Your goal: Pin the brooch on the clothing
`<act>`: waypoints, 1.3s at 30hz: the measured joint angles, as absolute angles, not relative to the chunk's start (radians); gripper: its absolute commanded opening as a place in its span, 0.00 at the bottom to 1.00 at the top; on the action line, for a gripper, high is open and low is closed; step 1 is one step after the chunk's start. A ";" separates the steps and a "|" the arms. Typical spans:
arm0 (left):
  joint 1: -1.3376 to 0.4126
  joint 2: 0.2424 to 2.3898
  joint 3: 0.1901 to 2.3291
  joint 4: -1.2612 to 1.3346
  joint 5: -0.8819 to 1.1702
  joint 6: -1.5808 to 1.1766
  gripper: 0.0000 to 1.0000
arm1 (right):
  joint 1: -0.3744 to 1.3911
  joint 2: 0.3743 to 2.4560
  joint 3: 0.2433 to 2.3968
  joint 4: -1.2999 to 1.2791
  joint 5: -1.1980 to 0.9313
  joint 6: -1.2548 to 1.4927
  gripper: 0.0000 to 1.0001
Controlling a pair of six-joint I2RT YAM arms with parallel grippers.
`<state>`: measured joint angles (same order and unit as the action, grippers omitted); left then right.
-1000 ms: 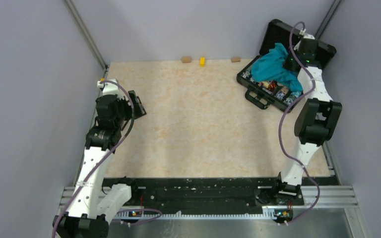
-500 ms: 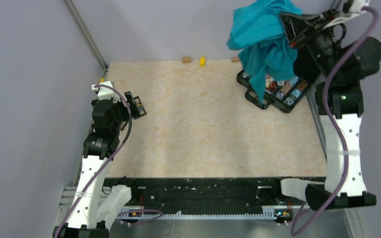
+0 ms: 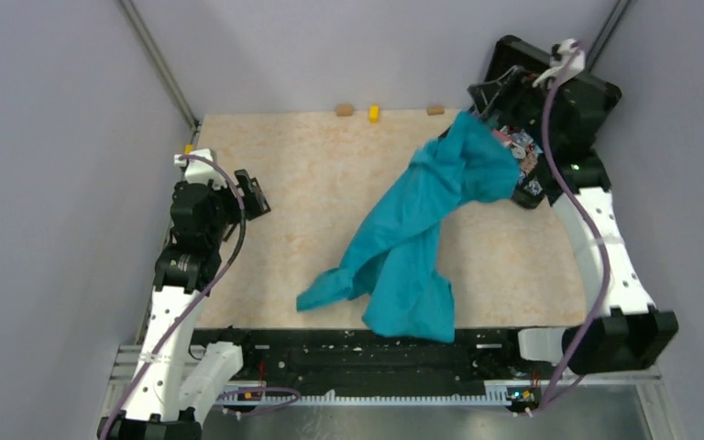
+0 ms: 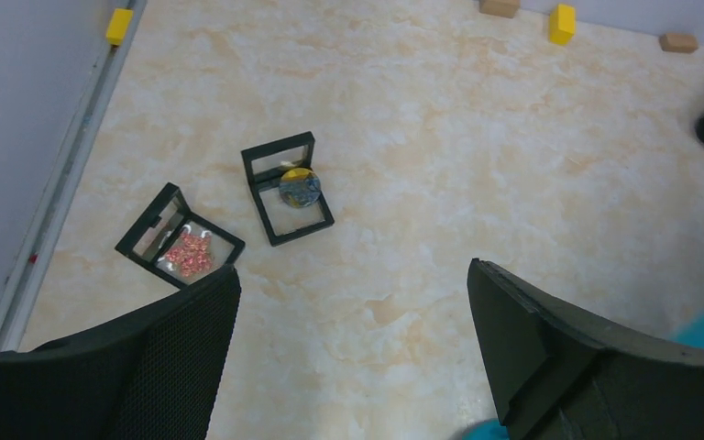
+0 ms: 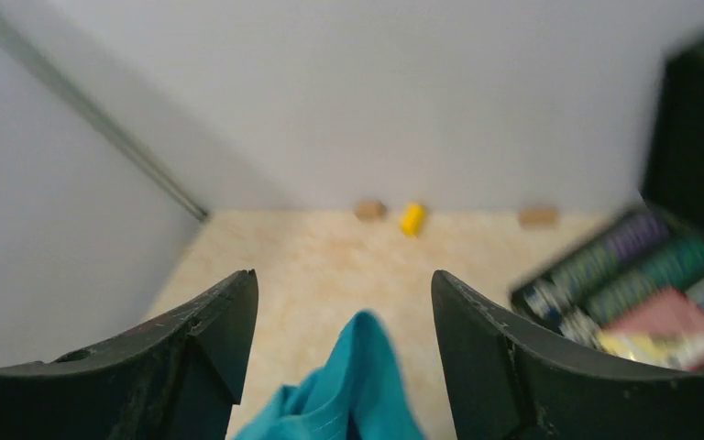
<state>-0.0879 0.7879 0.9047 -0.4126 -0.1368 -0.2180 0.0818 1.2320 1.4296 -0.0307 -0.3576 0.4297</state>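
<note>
My left claw (image 3: 255, 192) stands wide open and holds nothing, hanging over the left side of the counter (image 3: 312, 183). In its wrist view the two fingers (image 4: 156, 367) are far apart, with bare marble between them. Just beyond the left finger the brooch (image 4: 186, 255), a tiny pink-red ornament, lies in an open black frame box (image 4: 160, 234) on the counter, apart from the claw and untouched. A second frame box (image 4: 286, 188) beside it holds a round yellow and blue piece. My right claw (image 3: 483, 94) is up at the far right corner, over the black case (image 3: 513, 57), its jaws well apart. From that wrist I see the right claw (image 5: 341, 284) with a peak of the clothing (image 5: 359, 385) rising between the fingers, and neither finger presses on it. That picture is blurred, so I cannot tell whether the cloth brushes a finger. The clothing (image 3: 403, 247), a teal T-shirt, has its upper end bunched against the case just below the right claw. The rest stretches diagonally across the counter to the near edge, well apart from the brooch and the left claw. Two tan blocks (image 3: 343, 110) and a yellow block (image 3: 374, 113) sit at the far edge.
</note>
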 measured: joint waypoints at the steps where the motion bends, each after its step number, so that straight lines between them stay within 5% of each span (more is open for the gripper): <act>1: -0.089 0.790 0.905 -0.410 -0.120 -0.218 0.96 | 0.082 1.264 1.410 -0.065 -0.316 0.422 0.72; 8: -0.158 0.812 0.891 -0.401 -0.014 -0.245 0.91 | 0.082 1.524 1.171 -0.265 -0.149 0.374 0.76; 17: -0.374 0.844 0.672 -0.344 0.112 -0.467 0.90 | 0.169 1.381 0.942 -0.301 -0.207 0.390 0.76; 26: -0.710 0.975 0.578 -0.368 0.005 -0.633 0.92 | 0.372 1.375 0.798 -0.268 -0.184 0.441 0.76; 32: -0.857 1.033 0.630 -0.410 -0.155 -0.670 0.67 | 0.461 1.438 0.792 -0.220 -0.128 0.467 0.63; 39: -0.970 1.073 0.657 -0.488 -0.257 -0.719 0.64 | 0.488 1.499 0.806 -0.209 -0.017 0.464 0.56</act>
